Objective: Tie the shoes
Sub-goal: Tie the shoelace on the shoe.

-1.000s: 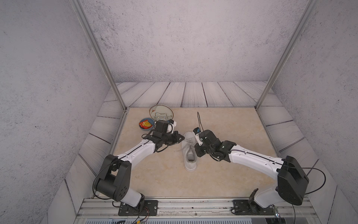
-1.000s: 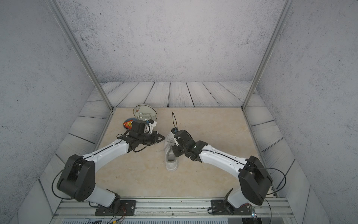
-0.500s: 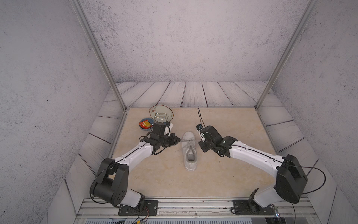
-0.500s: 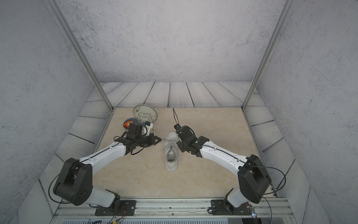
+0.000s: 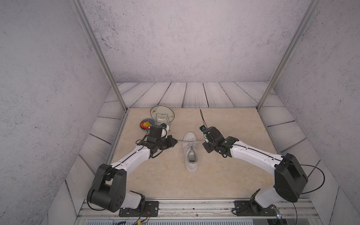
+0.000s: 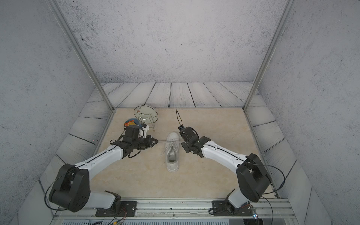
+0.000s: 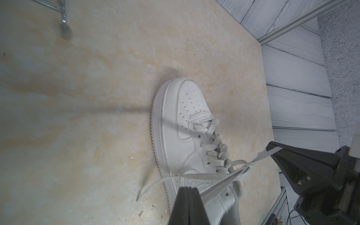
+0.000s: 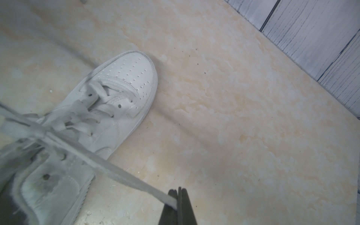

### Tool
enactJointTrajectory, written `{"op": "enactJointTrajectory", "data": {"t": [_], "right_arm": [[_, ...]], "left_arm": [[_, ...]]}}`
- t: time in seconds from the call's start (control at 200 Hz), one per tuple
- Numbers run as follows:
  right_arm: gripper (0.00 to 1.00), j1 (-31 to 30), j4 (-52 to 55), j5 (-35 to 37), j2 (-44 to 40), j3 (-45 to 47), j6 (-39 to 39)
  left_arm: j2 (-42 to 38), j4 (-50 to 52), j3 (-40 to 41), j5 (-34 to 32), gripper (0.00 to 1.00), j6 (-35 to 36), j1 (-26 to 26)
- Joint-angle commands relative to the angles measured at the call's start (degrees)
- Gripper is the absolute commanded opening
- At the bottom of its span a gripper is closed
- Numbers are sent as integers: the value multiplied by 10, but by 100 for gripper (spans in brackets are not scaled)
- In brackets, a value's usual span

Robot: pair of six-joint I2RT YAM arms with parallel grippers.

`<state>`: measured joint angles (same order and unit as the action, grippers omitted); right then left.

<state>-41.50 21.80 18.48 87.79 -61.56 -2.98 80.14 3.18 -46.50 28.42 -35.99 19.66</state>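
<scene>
Sneaker (image 5: pixel 191 153), one only, all white, lies near the middle of the bench (image 5: pixel 224 175), toe toward the far wall. Its two laces (image 7: pixel 245 168) cross in a knot over the tongue and stretch taut sideways. Two claws flank the sneaker: the left claw (image 5: pixel 176 141) is pinched tight on one lace end, the right claw (image 5: pixel 204 140) on the other. Left of the sneaker's toe stand one plate (image 5: pixel 162 115) on a wire rack and one blue dish (image 5: pixel 145 124). Bare bench spreads right of the sneaker and behind its heel.

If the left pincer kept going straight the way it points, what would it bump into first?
Probably the white sneaker. The left pincer, shut on a lace, points at its laced middle. It might pass just above; height is unclear.
</scene>
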Motion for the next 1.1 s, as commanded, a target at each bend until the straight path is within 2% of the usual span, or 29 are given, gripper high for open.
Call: {"op": "enactJointTrajectory", "data": {"t": [0.0, 0.19, 0.32, 0.435, 0.616, 0.731, 0.786, 0.881, 0.946, 1.096], "right_arm": [[0, 23, 24, 47, 9, 13, -13], [0, 26, 20, 76, 20, 15, 0], [0, 28, -18, 0, 8, 33, 11], [0, 28, -31, -26, 1, 41, 6], [0, 27, -35, -48, -6, 42, 4], [0, 27, -32, -49, -9, 39, 2], [0, 28, -31, -47, -10, 39, 2], [0, 28, -32, -45, -14, 41, 4], [0, 28, -33, -46, -14, 40, 3], [0, 28, -33, -51, -16, 41, 1]], "left_arm": [[-9, 9, 12, -27, 0, 12, -17], [-5, 2, 9, -23, 0, 11, -22], [2, -6, 5, -5, 0, 11, -23], [0, -13, 8, 14, 0, 15, -23], [7, -28, 3, 71, 36, 31, -21], [34, -43, -14, 79, 45, -38, -18], [43, -20, -36, 63, 54, -72, -12], [57, 40, -83, 35, 62, -113, 3], [70, 99, -117, 6, 63, -127, 17], [118, 179, -179, -32, 61, -97, 32]]}}
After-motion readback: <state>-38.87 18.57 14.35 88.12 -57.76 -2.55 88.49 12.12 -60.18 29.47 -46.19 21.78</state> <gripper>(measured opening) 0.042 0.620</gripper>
